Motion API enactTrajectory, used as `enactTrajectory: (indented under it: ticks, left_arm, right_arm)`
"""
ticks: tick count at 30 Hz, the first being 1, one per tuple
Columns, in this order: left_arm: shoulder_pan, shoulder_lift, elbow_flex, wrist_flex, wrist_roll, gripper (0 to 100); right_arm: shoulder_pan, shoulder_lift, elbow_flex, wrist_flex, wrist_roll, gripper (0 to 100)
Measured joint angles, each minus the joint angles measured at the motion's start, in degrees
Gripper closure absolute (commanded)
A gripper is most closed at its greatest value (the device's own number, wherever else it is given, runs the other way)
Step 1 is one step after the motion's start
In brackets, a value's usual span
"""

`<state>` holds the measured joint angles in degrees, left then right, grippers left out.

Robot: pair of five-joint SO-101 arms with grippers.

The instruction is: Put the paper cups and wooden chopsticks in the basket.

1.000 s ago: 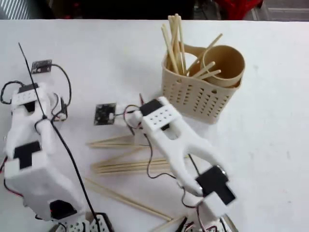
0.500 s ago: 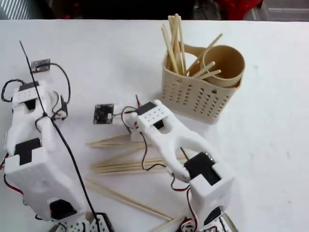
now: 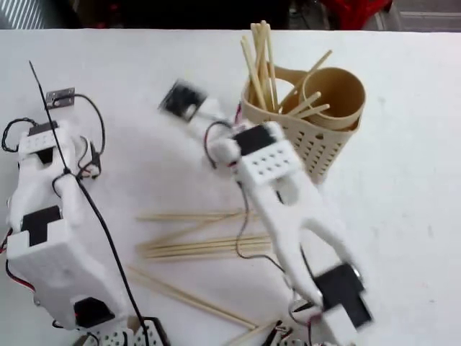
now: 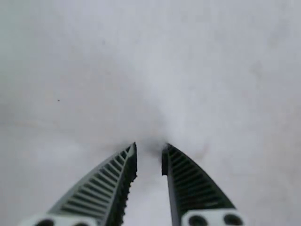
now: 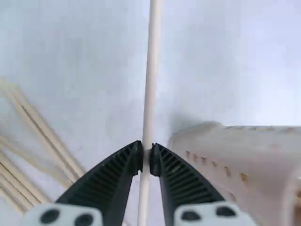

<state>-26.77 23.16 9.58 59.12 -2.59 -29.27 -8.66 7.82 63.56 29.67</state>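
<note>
My right gripper (image 5: pixel 146 153) had its fingers pinched tight on a single chopstick (image 5: pixel 151 70). It gripped the stick partway along so the long end stuck out ahead, ready, I judged, to be tipped into the basket (image 5: pixel 244 155) just beside it. In the high view that arm stood close against the basket's near wall, and inside the basket sat the paper cups (image 3: pixel 338 94) and a bunch of sticks (image 3: pixel 261 61). The loose chopsticks (image 3: pixel 202 245) lay fanned on the table (image 3: pixel 403 216), well apart from the basket, yet to be fetched. My left gripper (image 4: pixel 149 153) hung over bare table with its fingers a narrow gap apart, holding nothing, parked out of the way.
</note>
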Motion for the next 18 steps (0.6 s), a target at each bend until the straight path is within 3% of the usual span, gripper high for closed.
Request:
enactTrajectory:
  ticks: [7, 11, 18]
  left_arm:
    - [0.0, 0.0, 0.0, 0.0, 0.0, 89]
    - [0.0, 0.0, 0.0, 0.0, 0.0, 89]
    - [0.0, 0.0, 0.0, 0.0, 0.0, 89]
  right_arm:
    - [2.6, -13.1, -12.3, -2.3, -9.6, 98.1]
    - [5.1, -14.1, -15.1, -12.6, -14.3, 98.1]
    - [11.1, -10.5, -10.1, -30.5, -15.6, 98.1]
